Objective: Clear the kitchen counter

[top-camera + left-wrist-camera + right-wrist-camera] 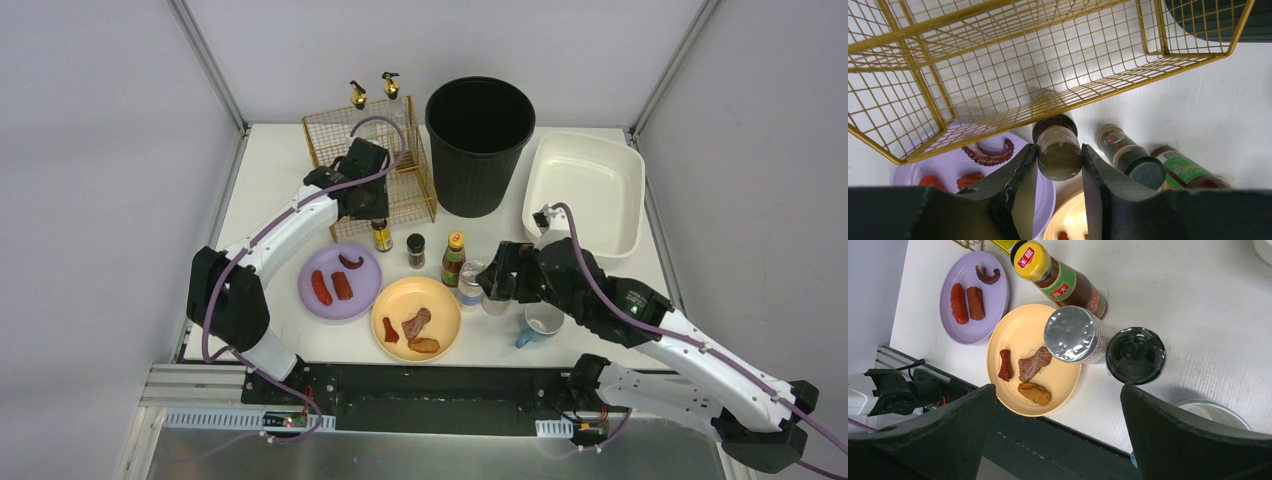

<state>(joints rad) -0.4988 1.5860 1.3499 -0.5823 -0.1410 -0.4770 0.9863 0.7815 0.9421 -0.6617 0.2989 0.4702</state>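
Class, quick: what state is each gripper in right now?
Left gripper: jaws closed on the small dark-capped bottle.
Right gripper: jaws open, holding nothing.

The sauce bottle [1070,289] had a red patch with two white Chinese characters on its yellow cap [1032,260] and again on its green neck label, too small to read surely. The spice jar [1128,152] wore a red-and-black label, illegible. The small bottle [1058,145] gripped by the left claw [1059,155] showed a yellow label, unreadable from above.
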